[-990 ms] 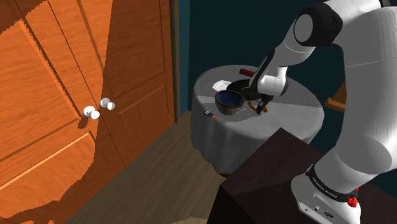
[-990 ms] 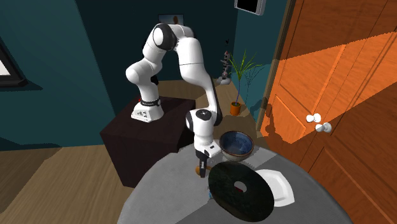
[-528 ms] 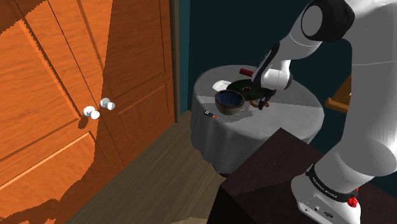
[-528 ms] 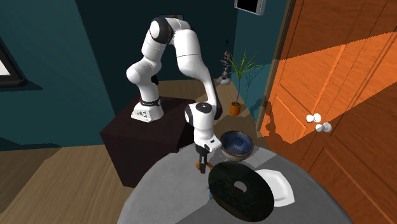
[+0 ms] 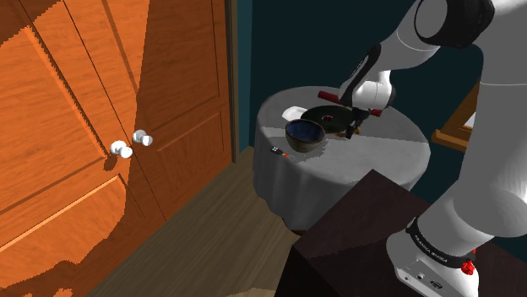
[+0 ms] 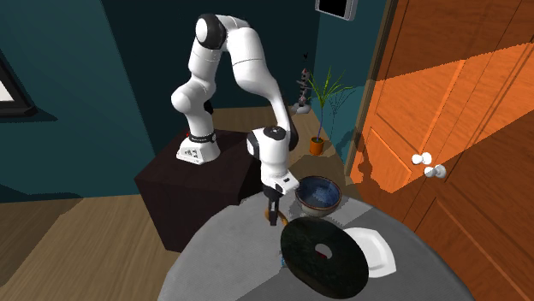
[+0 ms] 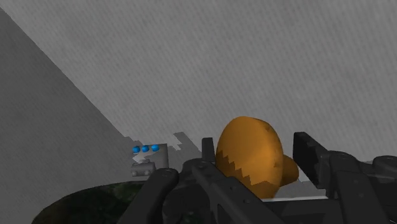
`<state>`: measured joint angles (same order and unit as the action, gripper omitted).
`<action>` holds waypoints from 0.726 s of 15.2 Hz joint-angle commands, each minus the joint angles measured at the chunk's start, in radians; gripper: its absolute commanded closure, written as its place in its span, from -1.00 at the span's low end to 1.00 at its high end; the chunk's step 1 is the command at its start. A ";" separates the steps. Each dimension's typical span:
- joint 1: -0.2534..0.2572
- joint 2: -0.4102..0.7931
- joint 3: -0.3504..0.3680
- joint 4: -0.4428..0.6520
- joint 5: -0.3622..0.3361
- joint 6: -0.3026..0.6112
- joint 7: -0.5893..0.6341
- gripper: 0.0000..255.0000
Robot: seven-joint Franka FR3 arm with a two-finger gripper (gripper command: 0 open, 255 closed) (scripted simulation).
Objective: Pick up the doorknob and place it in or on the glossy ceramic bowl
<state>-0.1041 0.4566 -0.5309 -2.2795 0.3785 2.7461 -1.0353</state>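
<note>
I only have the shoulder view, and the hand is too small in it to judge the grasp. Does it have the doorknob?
Observer: Yes. In the wrist view the orange-brown doorknob is clasped between the hand's two black fingers.
Operator: Is the hand over the bowl yet?
Observer: No. In the second exterior view it hangs beside the blue-lined bowl, on that view's left, not above it.
Operator: Anything near the hand to mind?
Observer: The wrist view shows a small grey thing with three blue dots on the grey table, by the edge of the dark disc.
</note>
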 commanded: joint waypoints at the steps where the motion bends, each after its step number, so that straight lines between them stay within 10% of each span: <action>1: 0.018 -0.025 -0.024 -0.008 -0.022 -0.018 0.013 1.00; 11: 0.107 -0.151 -0.137 -0.019 -0.154 -0.121 0.101 1.00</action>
<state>-0.0091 0.3223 -0.6551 -2.2940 0.2420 2.6351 -0.9478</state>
